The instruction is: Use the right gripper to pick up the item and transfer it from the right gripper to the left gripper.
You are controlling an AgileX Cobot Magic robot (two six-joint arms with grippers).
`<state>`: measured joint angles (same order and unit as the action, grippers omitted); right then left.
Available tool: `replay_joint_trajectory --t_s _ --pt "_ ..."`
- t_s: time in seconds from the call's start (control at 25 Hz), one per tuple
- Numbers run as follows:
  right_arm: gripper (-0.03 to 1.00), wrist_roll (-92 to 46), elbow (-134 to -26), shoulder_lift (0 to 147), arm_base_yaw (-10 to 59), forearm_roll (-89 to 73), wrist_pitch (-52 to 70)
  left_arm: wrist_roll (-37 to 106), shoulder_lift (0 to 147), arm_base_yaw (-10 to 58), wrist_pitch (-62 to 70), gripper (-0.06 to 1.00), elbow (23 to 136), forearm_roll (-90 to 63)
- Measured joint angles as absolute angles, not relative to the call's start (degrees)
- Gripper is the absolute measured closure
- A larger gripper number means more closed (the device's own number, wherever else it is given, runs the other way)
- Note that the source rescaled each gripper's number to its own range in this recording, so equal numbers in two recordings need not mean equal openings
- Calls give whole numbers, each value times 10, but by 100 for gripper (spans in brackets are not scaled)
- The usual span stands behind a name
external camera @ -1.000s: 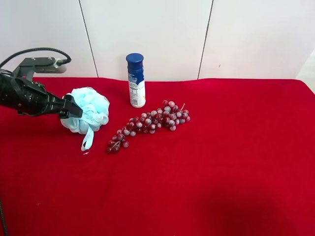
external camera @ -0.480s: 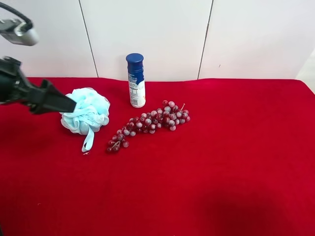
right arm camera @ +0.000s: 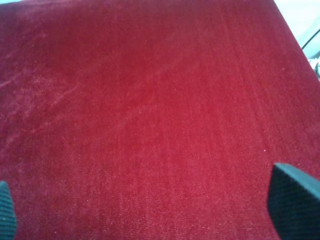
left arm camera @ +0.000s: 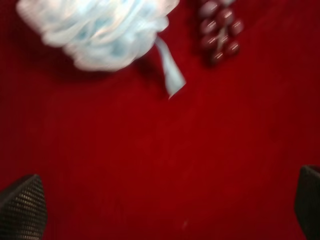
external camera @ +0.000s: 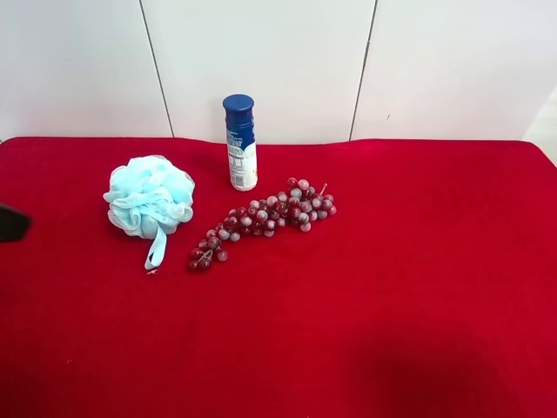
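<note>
The light-blue mesh pouf [external camera: 149,199] lies on the red cloth [external camera: 365,296] at the exterior high view's left, its ribbon loop [external camera: 156,247] trailing toward the front. Nothing holds it. Only a black tip [external camera: 10,223] of the arm at that view's left shows at the frame edge, apart from the pouf. In the left wrist view the pouf [left arm camera: 95,30] and its ribbon [left arm camera: 171,72] are blurred, well ahead of the open, empty left gripper [left arm camera: 165,210]. The right gripper [right arm camera: 150,210] is open and empty over bare red cloth [right arm camera: 150,100]. It is out of the exterior high view.
A blue-capped white bottle [external camera: 241,143] stands behind the pouf to its right. A red grape bunch [external camera: 265,218] lies beside the pouf; its end also shows in the left wrist view [left arm camera: 219,27]. A white panelled wall [external camera: 278,61] backs the table.
The arm at the exterior high view's left let go of the pouf and drew back leftward almost out of frame. The pouf stays on the cloth.
</note>
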<state>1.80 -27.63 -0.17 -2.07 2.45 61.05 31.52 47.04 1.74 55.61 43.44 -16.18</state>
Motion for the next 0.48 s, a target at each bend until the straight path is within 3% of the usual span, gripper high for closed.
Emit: replay_joint_trajectory --t_s 0.48 --pt "-3 18 -276 -2 -21 25 610 152 293 17 648 -6 373 -104"
